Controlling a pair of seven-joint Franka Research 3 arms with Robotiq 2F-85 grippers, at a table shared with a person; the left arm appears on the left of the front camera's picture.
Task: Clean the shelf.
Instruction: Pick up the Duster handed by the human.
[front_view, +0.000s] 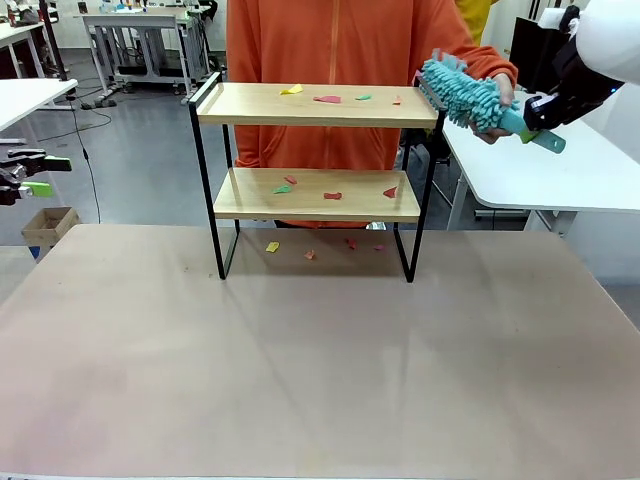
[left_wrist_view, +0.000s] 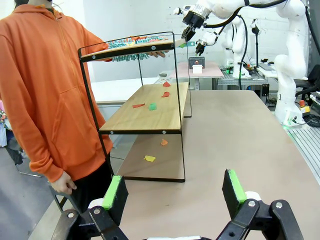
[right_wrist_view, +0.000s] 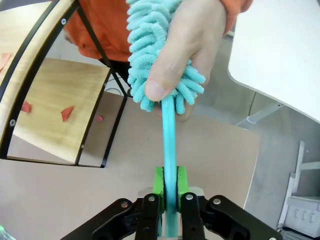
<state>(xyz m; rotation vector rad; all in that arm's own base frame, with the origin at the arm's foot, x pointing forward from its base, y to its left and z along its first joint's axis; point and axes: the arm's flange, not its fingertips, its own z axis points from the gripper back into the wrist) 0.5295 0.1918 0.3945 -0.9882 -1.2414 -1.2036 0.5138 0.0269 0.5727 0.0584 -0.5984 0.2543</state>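
Many scraps (front_view: 327, 98) sit on the shelf (front_view: 260, 105), nothing swept yet. Right gripper (right_wrist_view: 170, 182) squeezes the duster (right_wrist_view: 145, 60) (a hand (right_wrist_view: 187, 45) holds it too); left gripper (left_wrist_view: 174, 192) wide open, empty.

Cardboard box (front_view: 48, 227) on floor, left; white side table (front_view: 560, 172) right.

Left gripper (left_wrist_view: 174, 190): green pads wide apart, nothing between them, well above the table (left_wrist_view: 240, 135). Shelf (left_wrist_view: 142, 131) stands ahead, with a person in an orange hoodie (left_wrist_view: 45, 85) just beside it. Lower board: red scraps (left_wrist_view: 138, 105) and a green scrap (left_wrist_view: 152, 106). On the table under the shelf: a yellow scrap (left_wrist_view: 149, 158) and an orange scrap (left_wrist_view: 163, 142). Teal duster (left_wrist_view: 131, 56) sits at the top board, with the right gripper (left_wrist_view: 192, 39) at its handle end.
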